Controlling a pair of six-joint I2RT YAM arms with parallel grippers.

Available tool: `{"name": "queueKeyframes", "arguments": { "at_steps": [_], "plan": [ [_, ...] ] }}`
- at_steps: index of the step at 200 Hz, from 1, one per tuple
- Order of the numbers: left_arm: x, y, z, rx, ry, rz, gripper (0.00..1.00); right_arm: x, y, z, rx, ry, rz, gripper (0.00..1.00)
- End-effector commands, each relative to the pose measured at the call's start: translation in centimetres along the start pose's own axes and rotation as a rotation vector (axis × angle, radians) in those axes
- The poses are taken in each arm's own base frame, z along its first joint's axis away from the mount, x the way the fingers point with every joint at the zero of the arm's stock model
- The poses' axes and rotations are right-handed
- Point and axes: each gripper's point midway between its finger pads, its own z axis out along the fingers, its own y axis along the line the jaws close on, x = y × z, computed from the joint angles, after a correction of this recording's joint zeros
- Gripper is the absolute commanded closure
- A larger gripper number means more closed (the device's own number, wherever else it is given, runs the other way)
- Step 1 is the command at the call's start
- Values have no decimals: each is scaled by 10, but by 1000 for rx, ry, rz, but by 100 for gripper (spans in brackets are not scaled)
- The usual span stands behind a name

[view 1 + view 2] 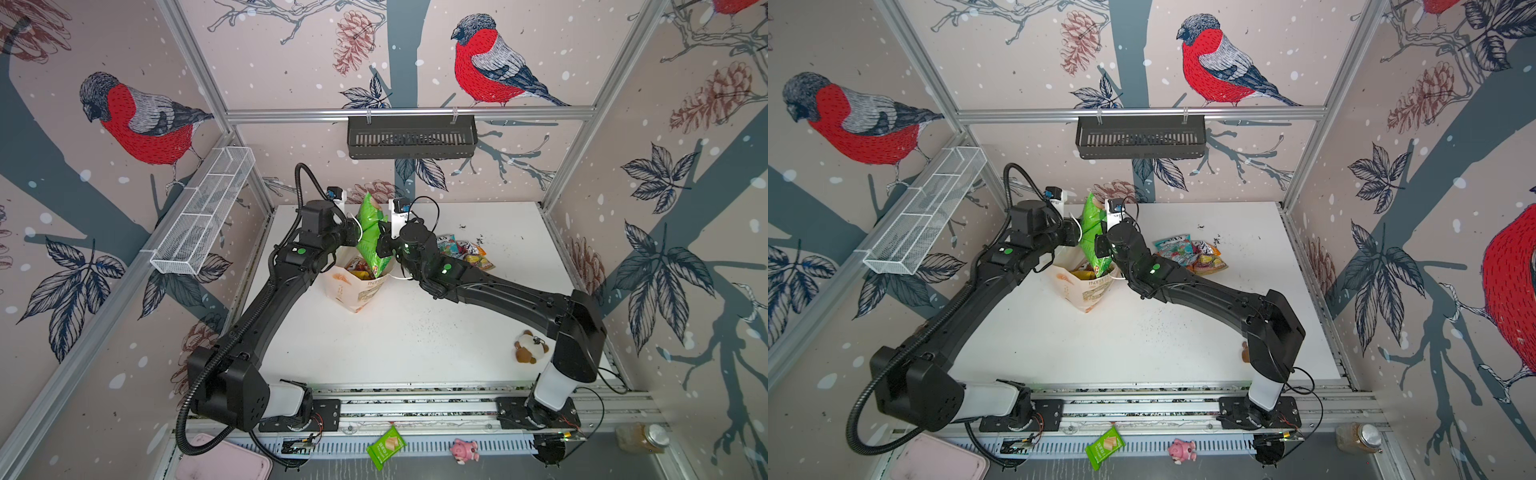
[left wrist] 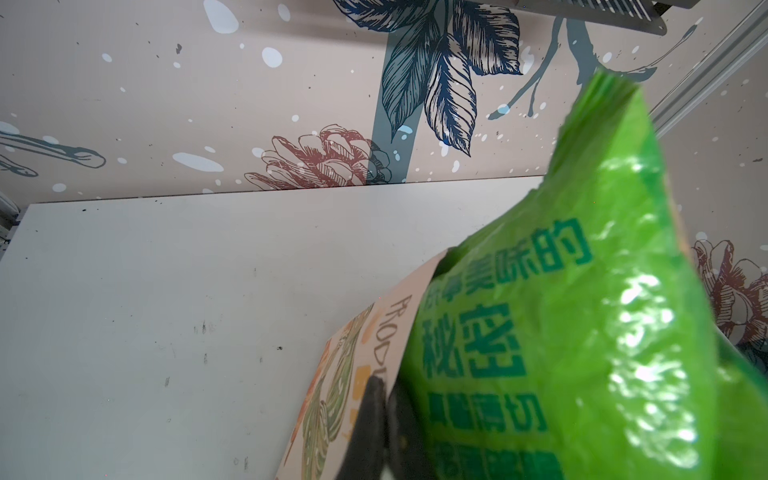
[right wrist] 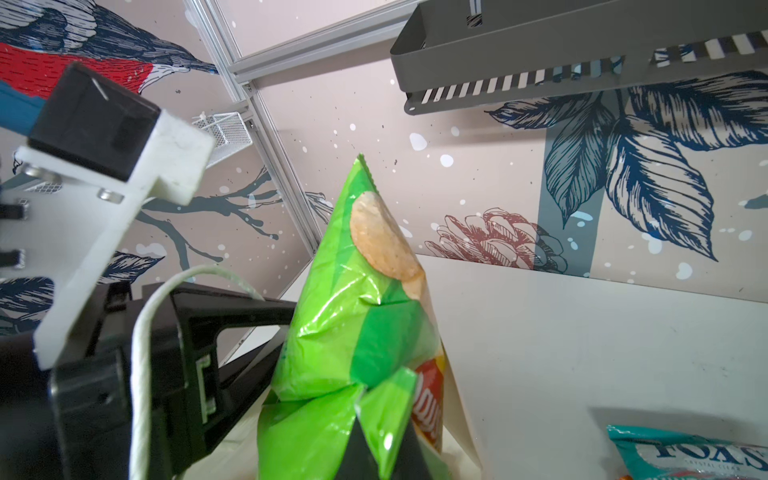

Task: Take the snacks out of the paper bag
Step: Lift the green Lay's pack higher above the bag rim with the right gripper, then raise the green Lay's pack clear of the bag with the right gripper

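Note:
The cream paper bag (image 1: pixel 353 291) (image 1: pixel 1086 293) stands upright on the left part of the white table in both top views. A tall bright green chip packet (image 1: pixel 370 232) (image 1: pixel 1094 235) sticks well up out of its mouth; more snacks (image 1: pixel 360 268) lie inside. My left gripper (image 1: pixel 352 235) (image 2: pixel 385 386) is shut on the paper bag's (image 2: pixel 374 332) rim, beside the green packet (image 2: pixel 582 311). My right gripper (image 1: pixel 380 246) (image 3: pixel 384 432) is shut on a fold of the green packet (image 3: pixel 353 332). Several loose snacks (image 1: pixel 461 251) (image 1: pixel 1192 253) lie on the table to the right of the bag.
A plush bear (image 1: pixel 530 347) sits by the right arm's elbow. A green wafer packet (image 1: pixel 385 446) and a pink pig toy (image 1: pixel 465 449) lie in front of the rail. A black basket (image 1: pixel 411 137) hangs on the back wall and a white wire basket (image 1: pixel 203 212) on the left wall.

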Motion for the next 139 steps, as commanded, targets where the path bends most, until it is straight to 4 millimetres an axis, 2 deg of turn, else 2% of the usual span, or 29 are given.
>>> {"name": "queueKeyframes", "arguments": {
  "at_steps": [1,139],
  "plan": [
    [-1,-2,-1,8,3,-4,100,-38,0,-7,1,-133,43,100],
    [-1,-1,-2,7,4,-13,100,-63,-6,-19,13,-213,75,100]
  ]
}}
